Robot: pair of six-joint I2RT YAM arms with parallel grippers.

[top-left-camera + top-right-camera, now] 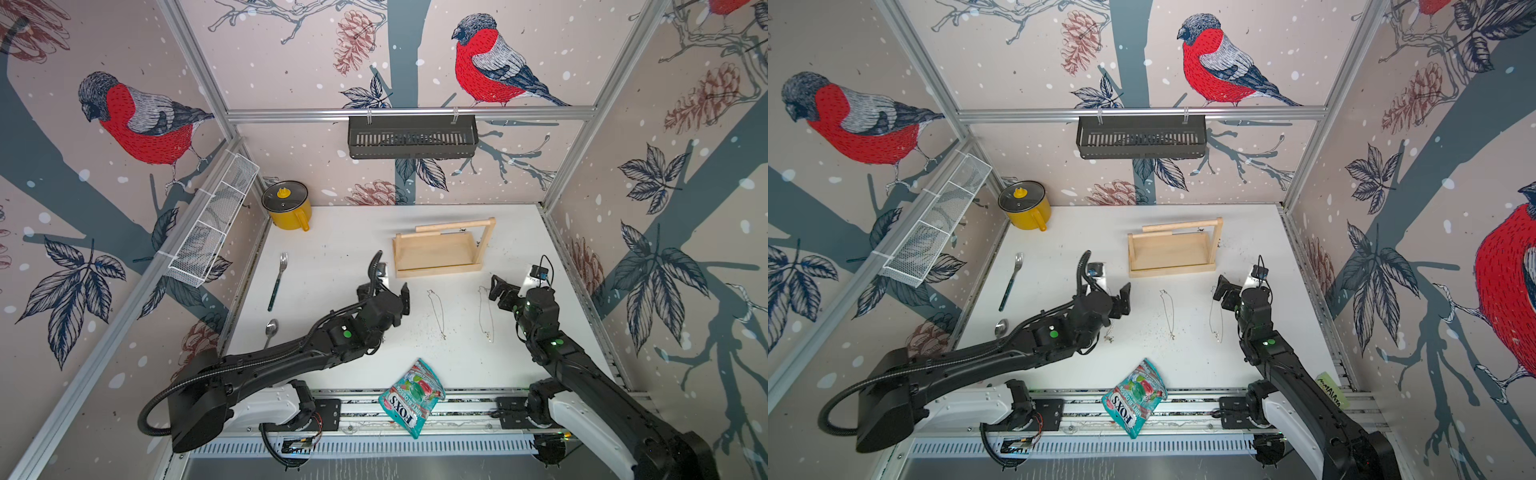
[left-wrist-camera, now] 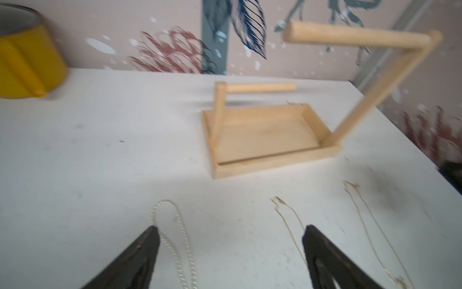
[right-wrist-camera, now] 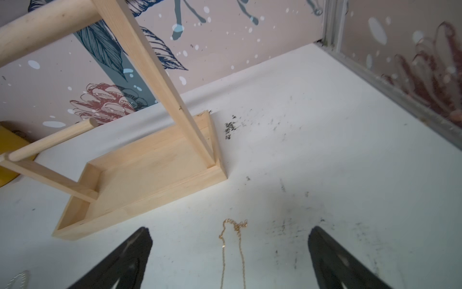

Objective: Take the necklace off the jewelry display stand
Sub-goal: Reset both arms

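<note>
Looks pretty much done tbh: the stand [image 1: 438, 251] is bare, the necklaces lie flat on the table [image 1: 332, 257] in front of it, left gripper [image 2: 231, 229] and right gripper [image 3: 230, 229] both gape wide and empty, so I'd guess next is just backing the arms off.

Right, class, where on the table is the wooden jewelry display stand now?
In both top views the jewelry display stand sits toward the back of the table, right of centre, with the yellow pot to its left.
</note>
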